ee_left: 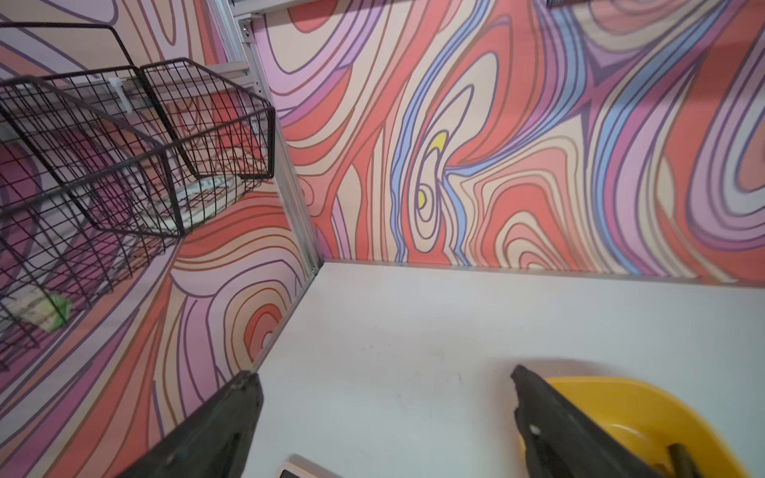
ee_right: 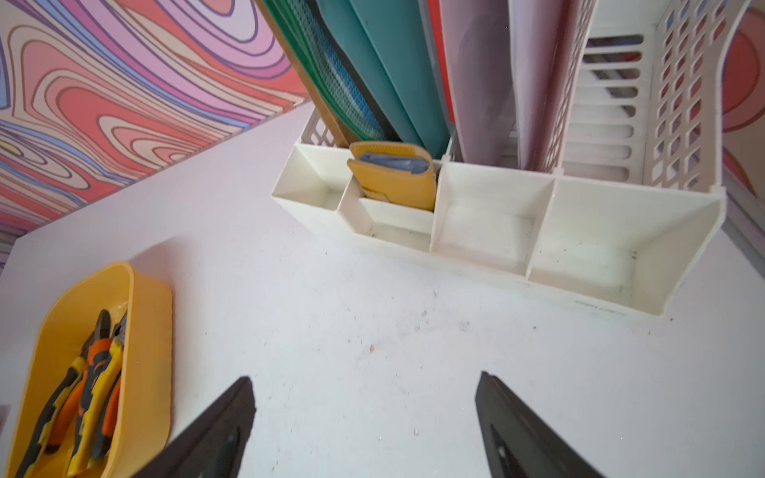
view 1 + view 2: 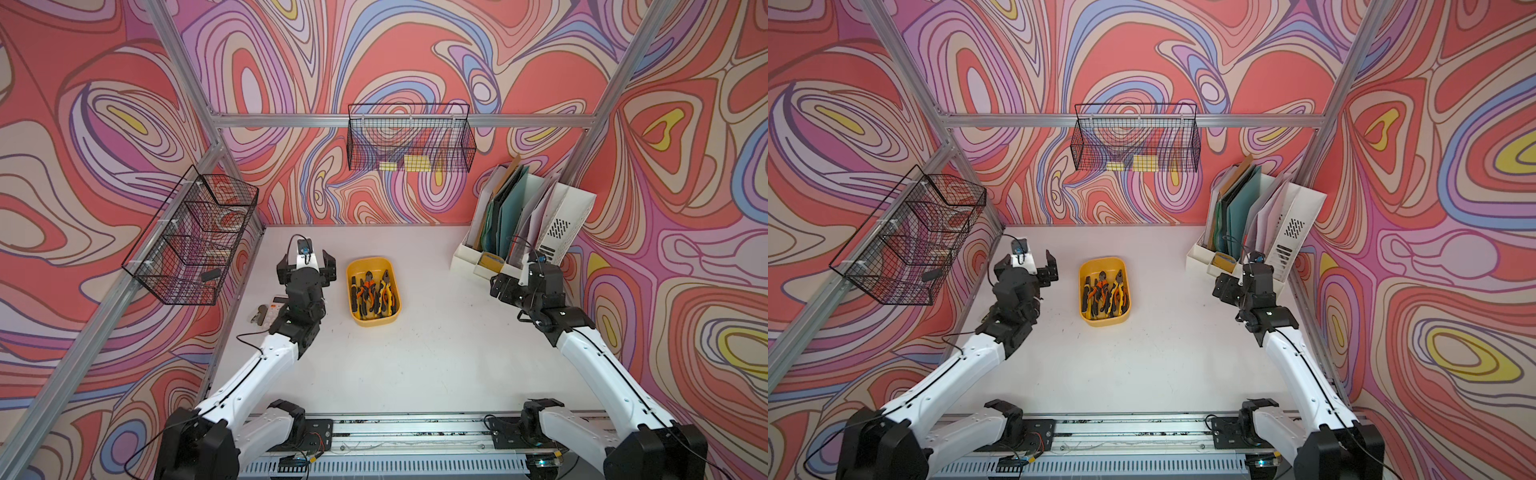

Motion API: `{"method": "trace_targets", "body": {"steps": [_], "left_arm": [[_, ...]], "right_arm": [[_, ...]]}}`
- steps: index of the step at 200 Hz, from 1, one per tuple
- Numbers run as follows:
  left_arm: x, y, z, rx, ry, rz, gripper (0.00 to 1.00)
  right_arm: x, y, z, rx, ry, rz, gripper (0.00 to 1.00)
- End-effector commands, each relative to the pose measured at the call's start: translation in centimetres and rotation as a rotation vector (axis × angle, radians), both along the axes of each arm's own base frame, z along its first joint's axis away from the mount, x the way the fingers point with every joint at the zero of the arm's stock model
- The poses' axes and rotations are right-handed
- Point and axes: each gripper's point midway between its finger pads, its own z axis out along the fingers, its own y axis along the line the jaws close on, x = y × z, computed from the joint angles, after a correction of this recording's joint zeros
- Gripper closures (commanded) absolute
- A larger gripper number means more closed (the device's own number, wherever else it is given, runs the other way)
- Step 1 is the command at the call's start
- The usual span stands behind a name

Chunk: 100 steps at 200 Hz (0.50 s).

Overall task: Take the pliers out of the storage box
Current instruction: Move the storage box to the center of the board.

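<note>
The yellow storage box (image 3: 376, 322) sits on the white table left of centre, and both top views show it (image 3: 1102, 262). Several pliers (image 3: 374, 293) with orange-and-black or yellow-and-black handles lie inside it, side by side. My left gripper (image 3: 308, 257) hovers just left of the box, open with nothing between its fingers. In the left wrist view one finger overlaps the box's corner (image 1: 621, 397). My right gripper (image 3: 519, 276) stands open over bare table at the right, well apart from the box. The right wrist view has box (image 2: 153, 331) and pliers (image 2: 91, 385) off to one side.
A white file organizer (image 3: 528, 232) with folders and a yellow pouch (image 2: 393, 174) stands at the back right, close to my right gripper. Black wire baskets hang on the left wall (image 3: 191, 241) and the back wall (image 3: 409, 141). A small device (image 3: 276, 303) lies by my left arm.
</note>
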Motion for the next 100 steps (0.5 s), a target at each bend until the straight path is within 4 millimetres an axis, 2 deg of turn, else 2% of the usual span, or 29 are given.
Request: {"method": "trace_targets", "body": {"steps": [1, 37, 56, 76, 100], "left_arm": [[-1.8, -2.7, -7.2, -0.093, 0.481, -0.142, 0.00], [-1.9, -6.4, -10.9, -0.197, 0.880, -0.232, 0.01], [-2.2, -7.7, -12.2, -0.257, 0.940, -0.261, 0.03], [-2.1, -8.0, -13.4, -0.311, 0.979, -0.226, 0.06], [-1.3, -9.0, -15.2, -0.371, 1.026, -0.219, 0.09]], "right_arm": [[-1.1, 1.4, 0.6, 0.046, 0.083, 0.064, 0.14], [-1.3, 2.3, 1.0, 0.064, 0.155, 0.109, 0.15], [-1.5, 2.3, 1.2, 0.062, 0.165, 0.113, 0.15], [-1.8, 2.7, 1.1, 0.067, 0.185, 0.133, 0.13], [-2.2, 3.2, 1.0, 0.063, 0.201, 0.166, 0.14]]}}
